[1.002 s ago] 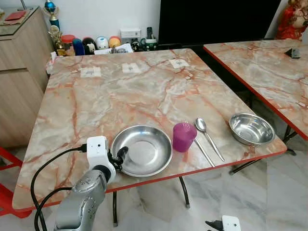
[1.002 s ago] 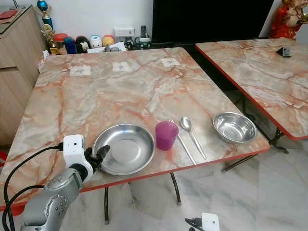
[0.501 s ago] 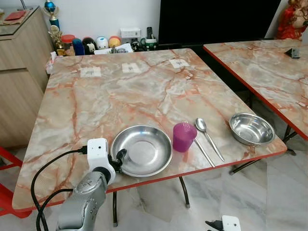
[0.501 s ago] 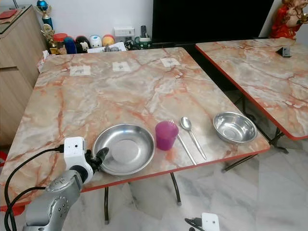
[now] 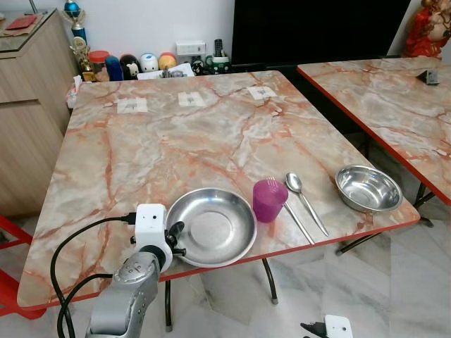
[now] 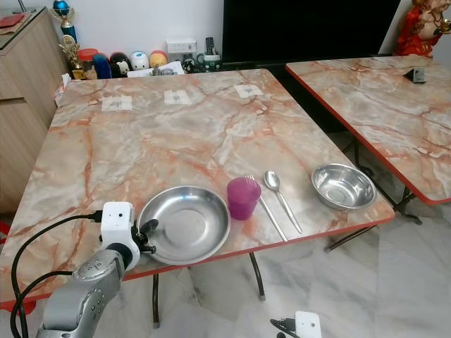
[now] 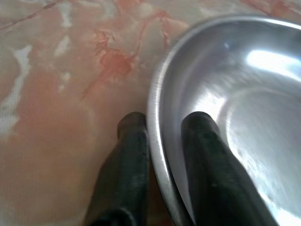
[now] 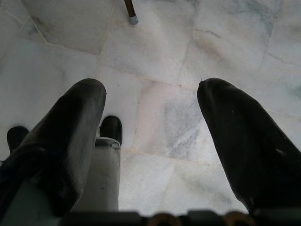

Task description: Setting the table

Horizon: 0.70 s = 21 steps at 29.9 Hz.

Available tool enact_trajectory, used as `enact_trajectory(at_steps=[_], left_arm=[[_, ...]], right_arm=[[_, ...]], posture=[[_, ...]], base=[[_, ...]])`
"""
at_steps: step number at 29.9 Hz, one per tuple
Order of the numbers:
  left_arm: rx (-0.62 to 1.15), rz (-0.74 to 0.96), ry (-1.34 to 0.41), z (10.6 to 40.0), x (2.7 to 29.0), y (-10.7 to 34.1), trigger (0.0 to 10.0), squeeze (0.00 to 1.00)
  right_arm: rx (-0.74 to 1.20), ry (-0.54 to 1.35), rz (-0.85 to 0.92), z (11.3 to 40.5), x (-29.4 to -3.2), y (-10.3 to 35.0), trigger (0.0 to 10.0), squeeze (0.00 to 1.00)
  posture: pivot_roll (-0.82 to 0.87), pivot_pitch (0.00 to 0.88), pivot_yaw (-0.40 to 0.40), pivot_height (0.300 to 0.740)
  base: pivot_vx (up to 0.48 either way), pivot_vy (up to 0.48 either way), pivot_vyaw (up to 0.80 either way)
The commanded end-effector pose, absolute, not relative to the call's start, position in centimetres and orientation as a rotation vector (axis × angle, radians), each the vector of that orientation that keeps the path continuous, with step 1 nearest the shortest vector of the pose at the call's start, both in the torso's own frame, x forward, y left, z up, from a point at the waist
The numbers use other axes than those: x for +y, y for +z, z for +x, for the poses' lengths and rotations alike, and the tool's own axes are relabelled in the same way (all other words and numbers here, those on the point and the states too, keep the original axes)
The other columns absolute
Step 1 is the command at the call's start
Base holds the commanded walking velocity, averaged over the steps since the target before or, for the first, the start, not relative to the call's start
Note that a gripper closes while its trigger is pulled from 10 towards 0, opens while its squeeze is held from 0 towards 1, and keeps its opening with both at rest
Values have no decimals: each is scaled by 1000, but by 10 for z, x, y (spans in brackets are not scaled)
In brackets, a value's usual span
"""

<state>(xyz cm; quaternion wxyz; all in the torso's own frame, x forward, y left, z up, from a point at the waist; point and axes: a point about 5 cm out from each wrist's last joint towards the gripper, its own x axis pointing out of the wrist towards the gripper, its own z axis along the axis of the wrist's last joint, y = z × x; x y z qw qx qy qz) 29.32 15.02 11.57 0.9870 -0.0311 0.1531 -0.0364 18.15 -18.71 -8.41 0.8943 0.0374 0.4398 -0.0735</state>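
Marble table [image 5: 176, 141]; left tool [image 7: 164, 123] pinching steel plate [image 5: 213, 227] rim; bowl [image 5: 368, 188] empty.

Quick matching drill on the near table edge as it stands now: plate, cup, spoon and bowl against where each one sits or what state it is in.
Things:
1. steel plate
2. purple cup
3. spoon
4. steel bowl

Places or states:
A. nearest the right-hand corner of the table
B. rim pinched by the left tool
C. lying flat beside the fork
D. upright between plate and cutlery

Pairs: 1-B, 2-D, 3-C, 4-A
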Motion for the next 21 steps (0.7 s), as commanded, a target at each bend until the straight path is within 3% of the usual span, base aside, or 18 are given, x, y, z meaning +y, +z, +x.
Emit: enact_trajectory(at_steps=[1, 14, 21], left_arm=[[316, -34, -73, 294, 150, 115, 0, 0], [309, 64, -103, 293, 151, 116, 0, 0], [211, -112, -31, 285, 166, 108, 0, 0]], right_arm=[[917, -162, 81, 180, -188, -85, 10000, 0], [916, -163, 78, 181, -190, -84, 10000, 0], [919, -162, 75, 180, -190, -85, 10000, 0]], posture=[[122, 91, -70, 740], [124, 92, -71, 740], [122, 91, -74, 740]], base=[[0, 0, 0], [0, 0, 0], [0, 0, 0]])
